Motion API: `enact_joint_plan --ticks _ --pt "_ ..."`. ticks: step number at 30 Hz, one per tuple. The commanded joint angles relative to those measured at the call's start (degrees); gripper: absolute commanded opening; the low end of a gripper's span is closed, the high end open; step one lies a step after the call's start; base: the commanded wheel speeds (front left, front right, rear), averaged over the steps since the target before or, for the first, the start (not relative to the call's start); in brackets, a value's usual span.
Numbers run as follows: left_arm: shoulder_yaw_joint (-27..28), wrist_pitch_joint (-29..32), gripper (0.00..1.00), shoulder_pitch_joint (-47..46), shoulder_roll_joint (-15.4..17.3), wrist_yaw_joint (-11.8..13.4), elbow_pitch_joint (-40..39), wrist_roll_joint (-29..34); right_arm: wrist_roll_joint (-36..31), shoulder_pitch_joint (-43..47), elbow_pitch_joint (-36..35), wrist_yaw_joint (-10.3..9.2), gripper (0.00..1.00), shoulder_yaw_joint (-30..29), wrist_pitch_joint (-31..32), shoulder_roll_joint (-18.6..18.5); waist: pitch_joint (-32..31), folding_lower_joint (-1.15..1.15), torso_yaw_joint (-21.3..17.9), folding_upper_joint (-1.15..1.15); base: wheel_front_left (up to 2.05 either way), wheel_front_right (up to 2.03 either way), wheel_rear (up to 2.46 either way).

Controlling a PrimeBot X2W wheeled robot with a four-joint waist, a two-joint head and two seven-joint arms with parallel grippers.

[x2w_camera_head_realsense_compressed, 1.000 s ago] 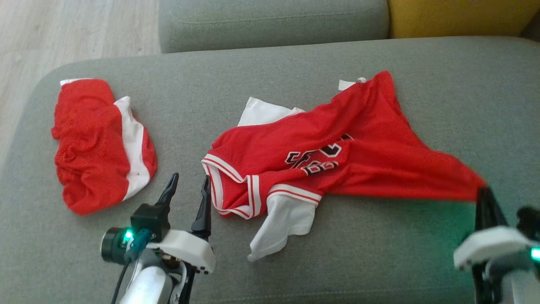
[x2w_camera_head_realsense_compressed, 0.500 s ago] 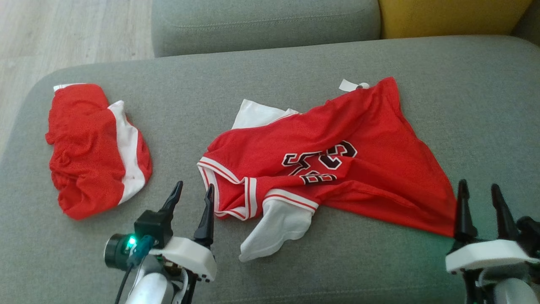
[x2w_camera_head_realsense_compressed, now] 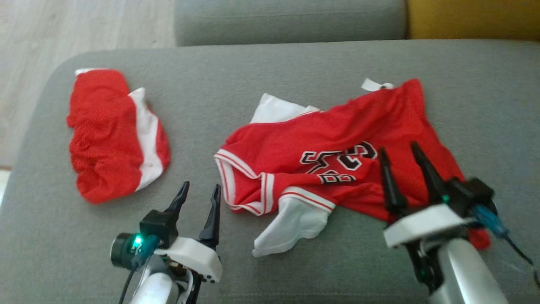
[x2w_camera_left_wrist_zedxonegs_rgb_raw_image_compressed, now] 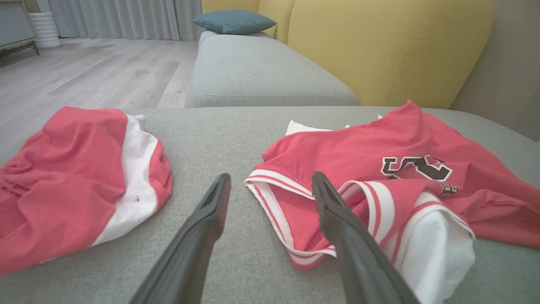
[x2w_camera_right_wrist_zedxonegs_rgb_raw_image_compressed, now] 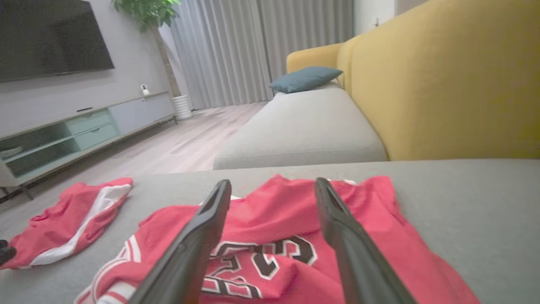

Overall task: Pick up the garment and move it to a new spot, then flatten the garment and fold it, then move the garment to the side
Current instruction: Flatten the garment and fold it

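Note:
The garment, a red jersey (x2w_camera_head_realsense_compressed: 329, 139) with black-and-white numbers and white sleeves, lies rumpled on the grey sofa seat (x2w_camera_head_realsense_compressed: 270, 71); one white sleeve sticks out toward me. My right gripper (x2w_camera_head_realsense_compressed: 398, 147) hovers open over its lower right part, with nothing between the fingers. In the right wrist view that gripper (x2w_camera_right_wrist_zedxonegs_rgb_raw_image_compressed: 272, 182) points across the jersey (x2w_camera_right_wrist_zedxonegs_rgb_raw_image_compressed: 295, 211). My left gripper (x2w_camera_head_realsense_compressed: 201, 185) stands open just left of the striped neckline. The left wrist view has the jersey's (x2w_camera_left_wrist_zedxonegs_rgb_raw_image_compressed: 358, 152) trim by the left gripper's (x2w_camera_left_wrist_zedxonegs_rgb_raw_image_compressed: 271, 177) right finger.
A second red garment with a white stripe (x2w_camera_head_realsense_compressed: 105, 135) lies bunched at the seat's left end. A grey cushion (x2w_camera_head_realsense_compressed: 291, 21) and yellow backrest (x2w_camera_head_realsense_compressed: 472, 19) lie beyond the seat. Wooden floor (x2w_camera_head_realsense_compressed: 63, 33) is off the left edge.
My right gripper opened and let go of the jersey's stretched corner, then moved left and forward over the jersey. The jersey settled onto the seat. The head camera shifted.

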Motion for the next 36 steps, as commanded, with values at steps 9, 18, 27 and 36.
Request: enact_joint_plan --ticks 9,18,27,36 --pt "-0.2 -0.7 1.00 -3.9 -1.0 -0.5 -1.6 -0.1 -2.7 -14.8 5.6 0.22 1.00 9.0 11.0 -2.5 4.1 0.00 9.1 0.00 0.00 0.00 0.00" --pt "-3.0 -0.7 1.00 -5.8 -1.3 0.0 -1.5 -2.3 4.3 -28.8 19.4 0.22 1.00 19.6 22.5 -11.6 7.6 0.00 17.1 0.00 0.00 0.00 0.00" --pt "-6.0 -0.7 1.00 -7.2 -1.3 1.3 -1.9 -5.0 10.9 -36.9 27.1 0.22 1.00 32.6 27.1 -18.8 10.4 0.00 21.1 0.00 0.00 0.00 0.00" --pt "-7.8 -0.7 1.00 -8.2 -1.3 2.3 -2.3 -6.3 18.0 -41.8 30.7 0.22 0.00 44.0 30.5 -23.1 12.4 0.00 23.0 0.00 0.00 0.00 0.00"
